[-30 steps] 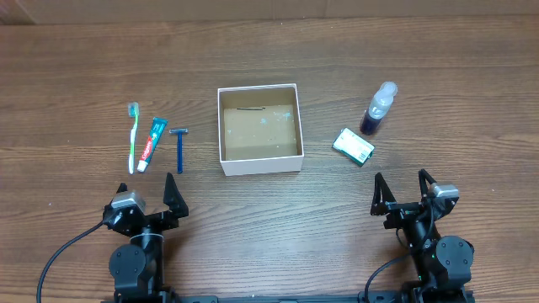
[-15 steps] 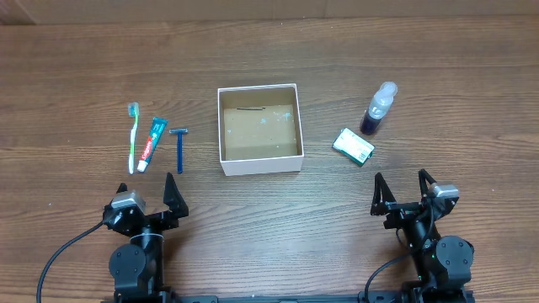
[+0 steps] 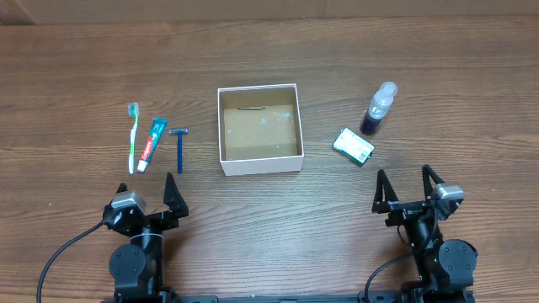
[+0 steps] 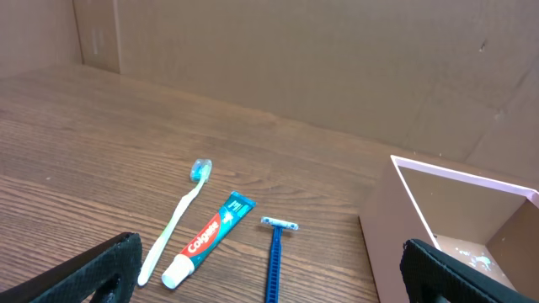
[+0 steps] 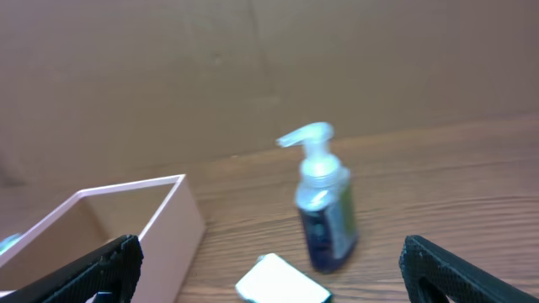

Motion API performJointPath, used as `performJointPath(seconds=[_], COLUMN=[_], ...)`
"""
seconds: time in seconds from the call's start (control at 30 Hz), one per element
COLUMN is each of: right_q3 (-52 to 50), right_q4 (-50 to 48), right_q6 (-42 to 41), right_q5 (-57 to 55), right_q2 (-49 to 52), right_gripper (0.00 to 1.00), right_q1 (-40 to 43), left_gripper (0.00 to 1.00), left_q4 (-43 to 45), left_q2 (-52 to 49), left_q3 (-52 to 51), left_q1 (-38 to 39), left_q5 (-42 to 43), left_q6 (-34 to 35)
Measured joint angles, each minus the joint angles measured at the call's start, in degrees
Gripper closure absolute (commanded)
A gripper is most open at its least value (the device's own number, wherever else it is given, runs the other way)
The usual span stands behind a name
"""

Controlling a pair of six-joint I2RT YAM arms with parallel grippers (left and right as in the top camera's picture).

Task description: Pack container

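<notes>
Near the desk's front edge, left gripper [image 3: 150, 195] and right gripper [image 3: 402, 178] gape empty. Probably best: drop squarely over the razor [image 3: 179, 148], pinching its handle crosswise, bound for the container [image 3: 259, 163].

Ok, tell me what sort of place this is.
Likely a robot test bench, not a bathroom: wood table, cardboard wall behind, and toothbrush, toothpaste and razor lined up beside an open box.
</notes>
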State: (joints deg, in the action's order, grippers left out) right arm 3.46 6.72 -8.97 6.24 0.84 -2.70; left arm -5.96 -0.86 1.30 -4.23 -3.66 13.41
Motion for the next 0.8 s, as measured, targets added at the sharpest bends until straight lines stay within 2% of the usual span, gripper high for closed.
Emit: performJointPath(seconds=[0.13, 0.3, 0.47, 0.57, 0.63, 0.8], right_q3=[2.89, 16.37, 53.18, 66.99, 71.04, 72.13], right_q4=[3.50, 12.13, 36.06, 42.64, 44.39, 44.28], right_q6=[-0.31, -0.39, -0.11, -0.07, 0.35, 1.09], right_q5=[2.56, 3.45, 4.09, 5.99, 6.84, 4.48], right_q2=[2.67, 17.27, 49.94, 60.94, 65.02, 71.63], right_gripper=[0.00, 0.00, 0.00, 0.00, 0.00, 0.00], right_q1=[0.00, 0.00, 0.04, 0.04, 0.04, 0.04], left_gripper=[0.00, 0.00, 0.00, 0.00, 0.00, 0.00], left_q4=[0.00, 0.02, 0.04, 0.09, 0.09, 0.07], left_q2=[0.00, 0.00, 0.02, 0.07, 0.07, 0.09], left_q3=[0.00, 0.00, -0.02, -0.04, -0.04, -0.04], left_q1=[0.00, 0.00, 0.00, 0.00, 0.00, 0.00], left_q5=[0.00, -0.02, 0.00, 0.00, -0.02, 0.00], left_q6=[0.00, 0.02, 0.00, 0.02, 0.00, 0.00])
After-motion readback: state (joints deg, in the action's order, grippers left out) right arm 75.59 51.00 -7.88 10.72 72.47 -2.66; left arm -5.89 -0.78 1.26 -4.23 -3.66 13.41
